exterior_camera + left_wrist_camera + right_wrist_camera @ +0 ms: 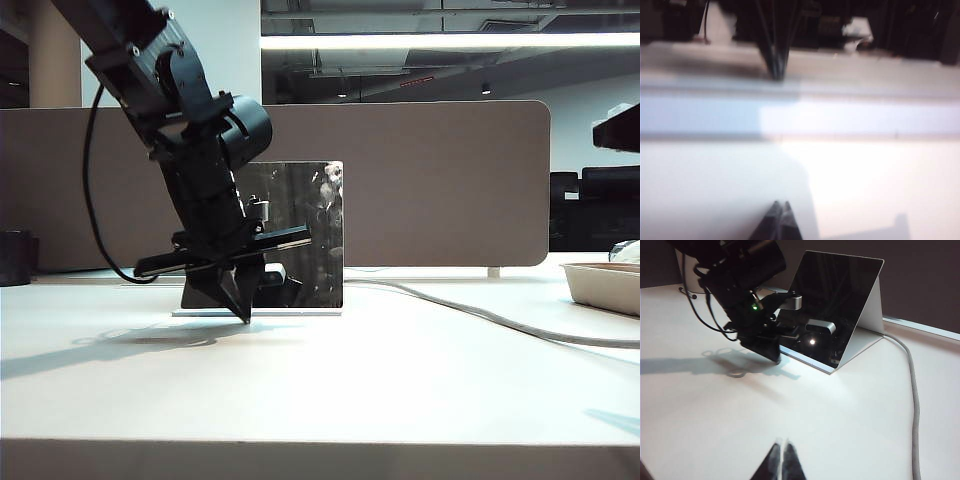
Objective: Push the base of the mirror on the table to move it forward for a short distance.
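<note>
Exterior view: thin flat white base plate [300,312] under the dark glossy mirror [310,230] on the white table [400,380]. Left gripper [243,316], fingers pinched together, is just short of its front edge; pushing seems over, the gripper moving away. Right gripper [782,460], closed, hangs well back.

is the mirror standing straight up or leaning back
Leaning back. In the right wrist view the mirror slopes rearward from the front edge of its base, propped by a white stand behind. The left gripper is just short of that base.
</note>
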`<state>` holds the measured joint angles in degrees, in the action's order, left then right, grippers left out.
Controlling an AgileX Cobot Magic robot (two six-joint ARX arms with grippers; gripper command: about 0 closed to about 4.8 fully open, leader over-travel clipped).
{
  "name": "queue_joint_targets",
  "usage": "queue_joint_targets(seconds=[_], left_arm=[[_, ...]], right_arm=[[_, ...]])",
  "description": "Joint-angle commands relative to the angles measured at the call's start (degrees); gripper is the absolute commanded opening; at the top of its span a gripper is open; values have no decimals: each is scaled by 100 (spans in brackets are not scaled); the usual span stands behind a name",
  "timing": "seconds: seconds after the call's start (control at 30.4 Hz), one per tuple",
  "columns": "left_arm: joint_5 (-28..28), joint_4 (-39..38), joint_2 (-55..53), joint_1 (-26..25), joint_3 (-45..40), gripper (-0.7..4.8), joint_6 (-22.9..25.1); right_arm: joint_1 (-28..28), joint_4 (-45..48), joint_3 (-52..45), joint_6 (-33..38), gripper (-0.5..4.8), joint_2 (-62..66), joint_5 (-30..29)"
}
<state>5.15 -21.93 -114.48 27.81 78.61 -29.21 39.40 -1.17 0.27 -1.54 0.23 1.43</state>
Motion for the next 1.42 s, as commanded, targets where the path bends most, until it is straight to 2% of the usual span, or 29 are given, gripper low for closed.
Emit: queue_joint_targets(seconds=[0.03, 0.13, 0.23, 0.46, 0.69, 0.79, 1.02, 1.15, 1.28, 1.42], left_arm=[[20, -354, 236, 57, -15, -1, 105], [61, -632, 544, 76, -20, -1, 146], [332, -960, 1005, 146, -33, -1, 168], [1432, -1416, 2356, 170, -55, -1, 402], [2649, -1521, 3842, 166, -129, -1, 1117], [3023, -1539, 4489, 157, -308, -1, 1266], [3211, -1609, 6216, -142, -1235, -1, 1263], [3211, -1611, 7204, -647, -2068, -1, 1019], [3217, -1606, 7997, -1128, -2820, -1, 994], [3213, -1342, 8802, -1600, -3580, -1, 780]], right_arm=[[9, 79, 4, -2, 22, 0, -7], [9, 79, 4, -4, 22, 0, -7], [9, 79, 4, -4, 22, 0, -7], [9, 79, 4, -4, 22, 0, -9], [7, 79, 4, -4, 22, 0, -7], [7, 79, 4, -4, 22, 0, -7], [7, 79, 4, -4, 22, 0, -7], [9, 79, 4, -4, 22, 0, -7], [9, 79, 4, -2, 22, 0, -7], [9, 79, 4, -2, 22, 0, -7]])
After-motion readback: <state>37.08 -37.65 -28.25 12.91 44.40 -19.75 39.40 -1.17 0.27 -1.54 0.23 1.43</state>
